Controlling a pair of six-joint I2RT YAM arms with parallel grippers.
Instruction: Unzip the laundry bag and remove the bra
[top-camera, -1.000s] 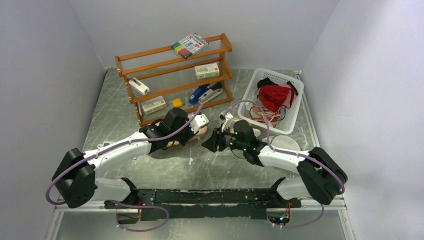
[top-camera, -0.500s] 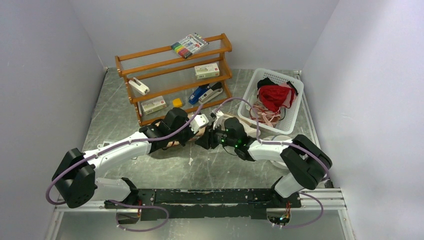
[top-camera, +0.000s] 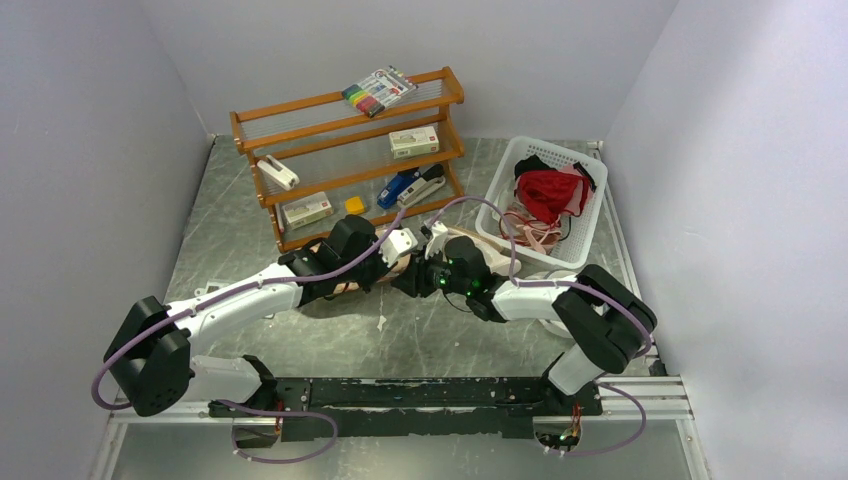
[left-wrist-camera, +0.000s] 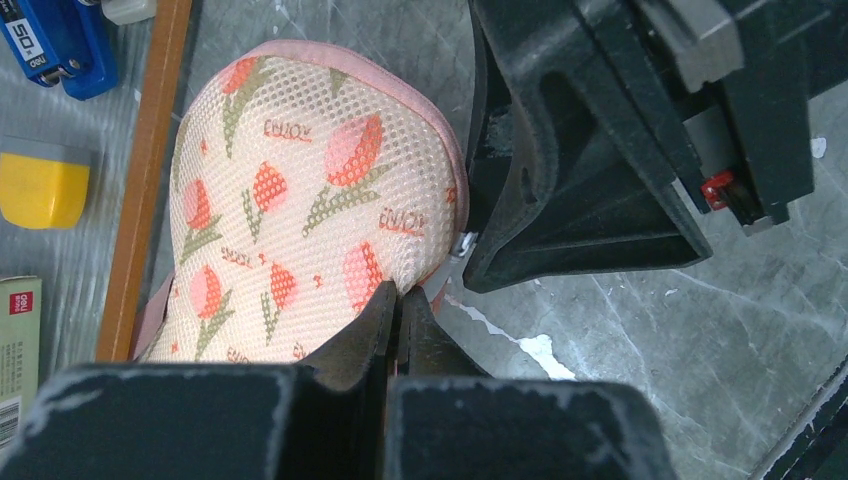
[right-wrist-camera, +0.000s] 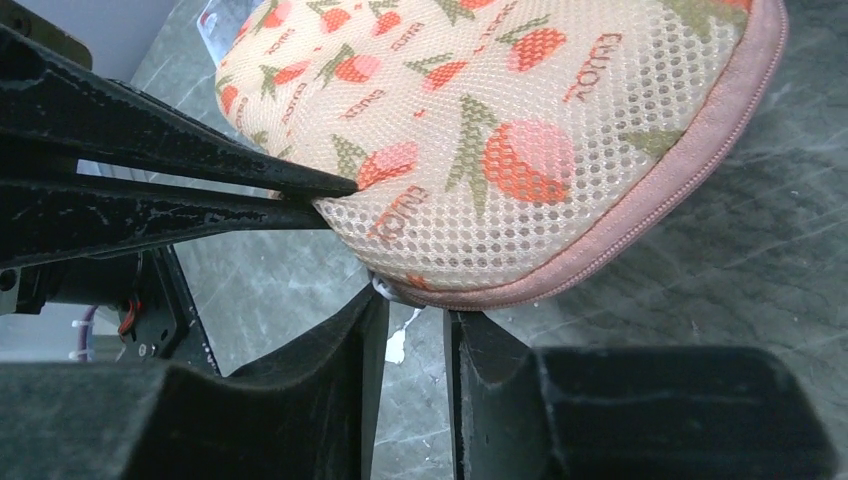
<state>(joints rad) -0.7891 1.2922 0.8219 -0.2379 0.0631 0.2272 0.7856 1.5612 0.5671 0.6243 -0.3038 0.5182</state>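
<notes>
The laundry bag (left-wrist-camera: 300, 200) is a peach mesh case with red floral print and a pink zip edge, its gripped end held up above the table; it also shows in the right wrist view (right-wrist-camera: 520, 130). In the top view both grippers mostly hide it. My left gripper (left-wrist-camera: 398, 295) is shut on the bag's mesh near its end (top-camera: 396, 262). My right gripper (right-wrist-camera: 412, 305) is open by a narrow gap, its tips touching the zip seam from below, with a small white zip pull (right-wrist-camera: 386, 288) at the left fingertip. The right gripper (top-camera: 412, 276) faces the left one. The bra is hidden.
A wooden shelf (top-camera: 350, 160) with staplers and boxes stands just behind the bag. A white basket (top-camera: 590, 215) holding a red garment (top-camera: 548, 190) sits at the right back. A blue stapler (left-wrist-camera: 55, 45) and a yellow block (left-wrist-camera: 40, 185) lie close to the bag.
My right gripper has moved left and reached the end of the bag, opposite the left gripper. The left arm has stayed in place, still pinching the bag.
</notes>
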